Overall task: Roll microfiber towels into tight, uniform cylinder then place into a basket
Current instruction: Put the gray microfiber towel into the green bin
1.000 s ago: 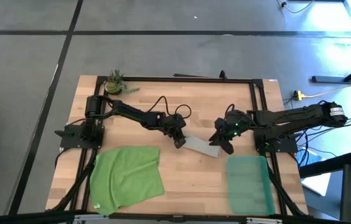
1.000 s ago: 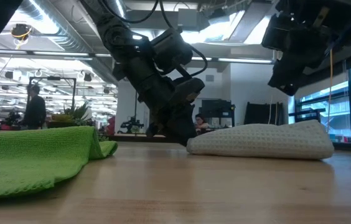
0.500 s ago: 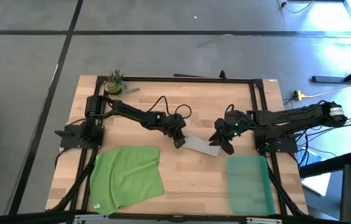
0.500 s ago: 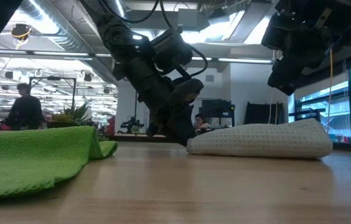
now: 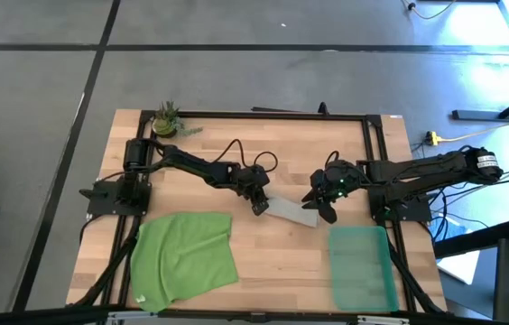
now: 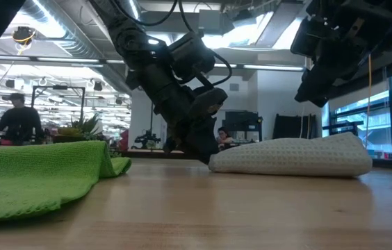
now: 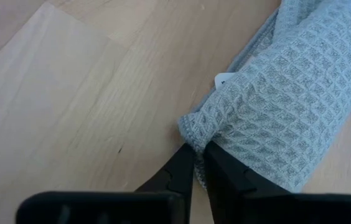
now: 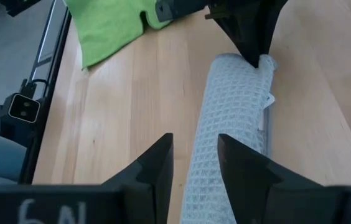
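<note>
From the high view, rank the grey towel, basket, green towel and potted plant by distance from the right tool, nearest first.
1. Grey towel, rolled, right beside the right tool, on its inner side.
2. Basket, at the front right corner.
3. Green towel, front left.
4. Potted plant, far back left corner.

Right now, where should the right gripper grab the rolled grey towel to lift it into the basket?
Probably the free end of the grey towel roll, from above, fingers astride its width; the left gripper pinches the far end and the right gripper hangs open over it.
</note>
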